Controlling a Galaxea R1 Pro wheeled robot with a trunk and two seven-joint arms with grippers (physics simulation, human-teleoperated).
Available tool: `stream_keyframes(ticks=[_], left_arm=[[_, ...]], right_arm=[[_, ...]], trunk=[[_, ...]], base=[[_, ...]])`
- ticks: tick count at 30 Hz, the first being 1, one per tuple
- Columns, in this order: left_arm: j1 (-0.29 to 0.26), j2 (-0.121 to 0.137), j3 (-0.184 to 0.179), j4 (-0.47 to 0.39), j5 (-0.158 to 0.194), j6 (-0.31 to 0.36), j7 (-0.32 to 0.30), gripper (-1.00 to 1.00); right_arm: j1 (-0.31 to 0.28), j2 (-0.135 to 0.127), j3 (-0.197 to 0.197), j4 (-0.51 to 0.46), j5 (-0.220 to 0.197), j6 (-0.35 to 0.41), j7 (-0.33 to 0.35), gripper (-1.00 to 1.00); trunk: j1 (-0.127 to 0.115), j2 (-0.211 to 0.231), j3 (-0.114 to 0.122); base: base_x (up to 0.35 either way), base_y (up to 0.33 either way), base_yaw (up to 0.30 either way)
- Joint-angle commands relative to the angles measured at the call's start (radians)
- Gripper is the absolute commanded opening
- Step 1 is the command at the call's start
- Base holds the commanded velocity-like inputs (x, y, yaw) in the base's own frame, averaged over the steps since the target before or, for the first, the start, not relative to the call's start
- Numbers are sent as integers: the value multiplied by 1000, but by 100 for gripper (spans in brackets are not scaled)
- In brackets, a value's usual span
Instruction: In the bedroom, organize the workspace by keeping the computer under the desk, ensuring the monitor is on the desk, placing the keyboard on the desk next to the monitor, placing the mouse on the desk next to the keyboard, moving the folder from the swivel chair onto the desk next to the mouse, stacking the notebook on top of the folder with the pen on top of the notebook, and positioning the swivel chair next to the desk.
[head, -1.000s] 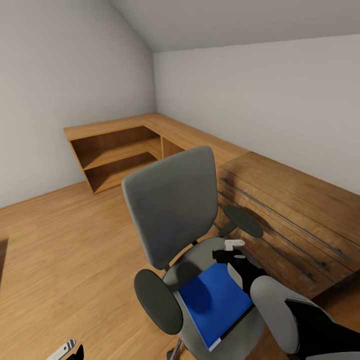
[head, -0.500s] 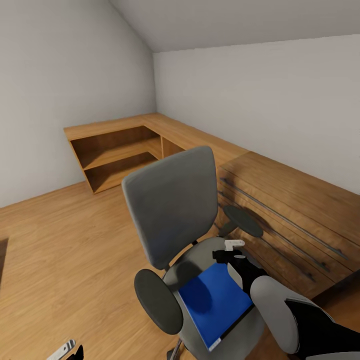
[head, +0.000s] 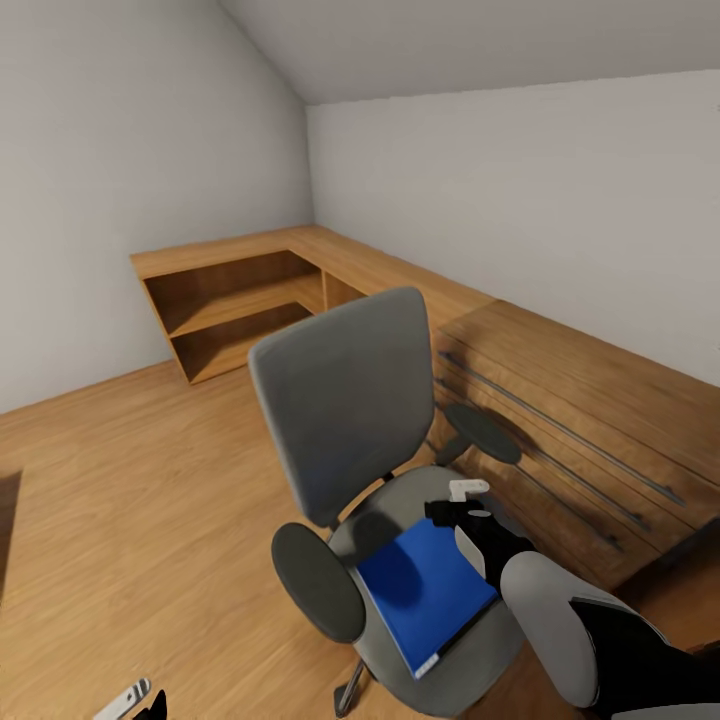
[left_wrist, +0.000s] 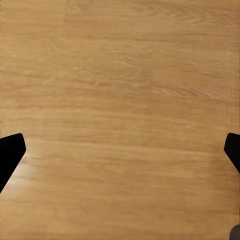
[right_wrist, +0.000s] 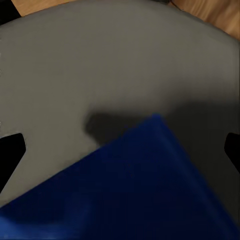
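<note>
The folder (head: 425, 592) lies flat on the grey seat of the swivel chair (head: 345, 420), its far corner pointing toward the backrest, and in the right wrist view that blue corner (right_wrist: 145, 185) sits between our fingertips with the seat around it. Our right gripper (head: 462, 510) hangs just above the folder's far edge, near the chair's right armrest, with its fingers spread wide and nothing between them. Our left gripper (left_wrist: 120, 150) is likewise spread, over bare wooden floor (left_wrist: 120, 75), low at our left side. Behind the chair runs a light-wood dresser (head: 560, 410) with open shelves in the corner. We judge the step in hand to be picking the folder off the chair. The next move calls for lowering the right gripper onto an edge of the folder that it can pinch; since the folder lies flat on soft padding, getting a finger under it may need a tilted approach.
</note>
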Motion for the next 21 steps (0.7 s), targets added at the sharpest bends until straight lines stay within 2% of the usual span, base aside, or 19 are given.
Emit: stream_keyframes(ticks=[1, 6, 15, 21], left_arm=[[0, 1, -3, 0, 10, -4, 3, 100], [0, 1, -3, 0, 10, -4, 3, 100], [0, 1, -3, 0, 10, -5, 2, 100], [0, 1, -3, 0, 10, -5, 3, 100]], right_arm=[[0, 1, -7, -2, 10, 6, -2, 100], [0, 1, -7, -2, 10, 6, -2, 100], [0, 1, -7, -2, 10, 6, -2, 100], [0, 1, -7, -2, 10, 6, -2, 100]], trunk=[[0, 0, -1], [0, 0, -1], [0, 0, -1], [0, 0, -1]], base=[[-114, 0, 0], [-154, 0, 0], [-43, 0, 0], [-124, -29, 0]])
